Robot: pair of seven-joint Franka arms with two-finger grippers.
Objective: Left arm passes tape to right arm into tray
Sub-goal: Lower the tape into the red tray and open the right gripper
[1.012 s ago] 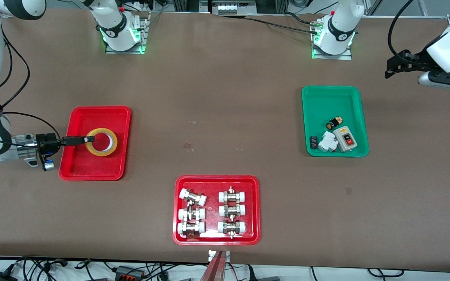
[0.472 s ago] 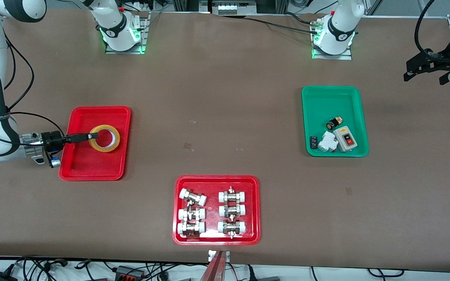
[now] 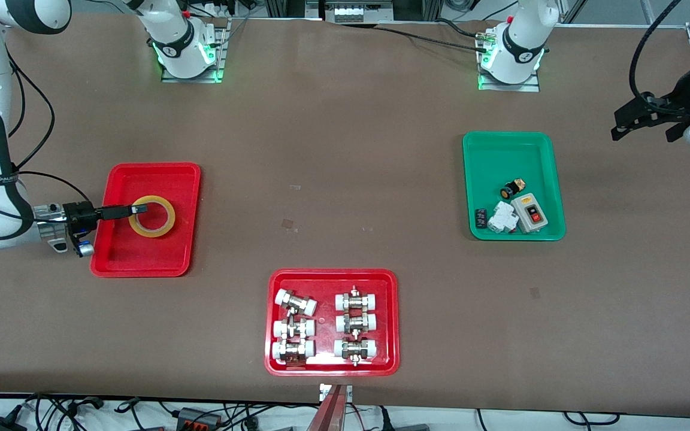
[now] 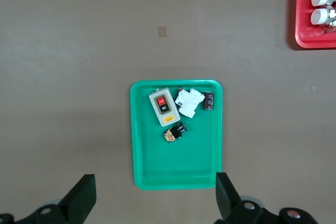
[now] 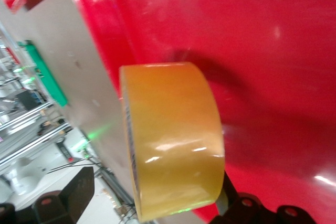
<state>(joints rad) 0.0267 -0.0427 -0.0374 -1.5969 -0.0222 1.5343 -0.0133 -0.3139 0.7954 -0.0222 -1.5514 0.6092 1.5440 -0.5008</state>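
The yellow tape (image 3: 151, 216) rests on my right gripper's lower finger over the plain red tray (image 3: 118, 258) at the right arm's end of the table. My right gripper (image 3: 139, 209) reaches in slanting down over the tray's rim, with its jaws open around the tape's edge. In the right wrist view the tape (image 5: 170, 135) sits between the jaws of the right gripper (image 5: 152, 195), close to one finger (image 5: 229, 199) and well apart from the other finger (image 5: 80, 190). My left gripper (image 3: 644, 120) is open and empty, up over the bare table beside the green tray (image 3: 479, 149); its own view shows it (image 4: 155, 200) over that tray's rim (image 4: 137, 129).
The green tray holds a grey switch box (image 3: 529, 212) and small electrical parts. A second red tray (image 3: 388, 317) with several white-capped metal fittings sits nearer the front camera, mid-table. The arms' bases (image 3: 186, 48) stand along the table's top edge.
The tape has gone from gripped to resting loose on the right gripper's lower finger over the red tray. The left arm has drawn away toward its end of the table.
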